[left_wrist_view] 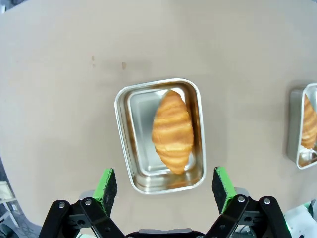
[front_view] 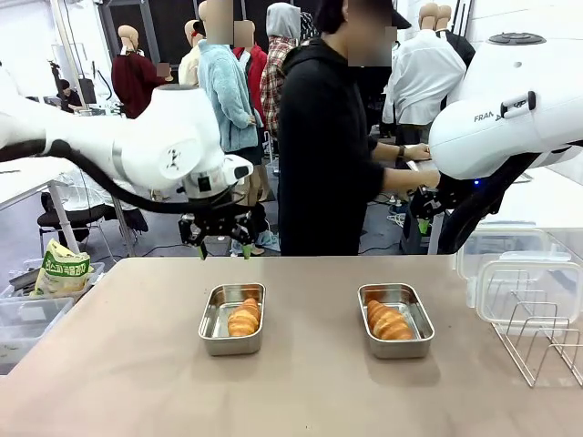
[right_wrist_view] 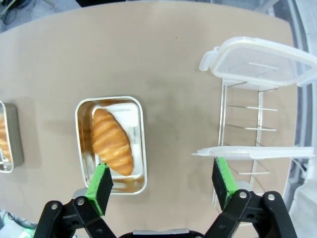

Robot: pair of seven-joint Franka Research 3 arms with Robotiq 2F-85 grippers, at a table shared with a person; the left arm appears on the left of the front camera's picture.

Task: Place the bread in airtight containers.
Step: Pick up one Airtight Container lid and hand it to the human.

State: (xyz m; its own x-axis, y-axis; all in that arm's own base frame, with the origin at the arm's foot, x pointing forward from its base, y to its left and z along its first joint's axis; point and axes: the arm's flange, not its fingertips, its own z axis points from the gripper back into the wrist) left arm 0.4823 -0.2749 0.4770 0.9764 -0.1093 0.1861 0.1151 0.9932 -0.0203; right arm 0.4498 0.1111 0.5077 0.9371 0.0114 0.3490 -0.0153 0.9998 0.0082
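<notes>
Two steel airtight containers sit side by side on the tan table, lids off, with one piece of bread in each. The left container (front_view: pixel 219 322) holds a croissant (front_view: pixel 244 318). The right container (front_view: pixel 415 315) holds the other croissant (front_view: pixel 389 321). My left gripper (front_view: pixel 224 248) hangs open above the left container. In the left wrist view that container (left_wrist_view: pixel 140 130) and its croissant (left_wrist_view: pixel 172 132) lie below my open left gripper (left_wrist_view: pixel 163 174). My right gripper (right_wrist_view: pixel 161 166) is open over bare table, between the right container (right_wrist_view: pixel 134 118) with its croissant (right_wrist_view: pixel 112 141) and the rack.
Two clear plastic lids (front_view: pixel 515 271) rest on a wire rack (front_view: pixel 539 339) at the table's right; they also show as lids (right_wrist_view: pixel 262 62) on the rack (right_wrist_view: pixel 250 130). A person in black stands at the far side. A bag (front_view: pixel 62 269) lies on bins off the left edge.
</notes>
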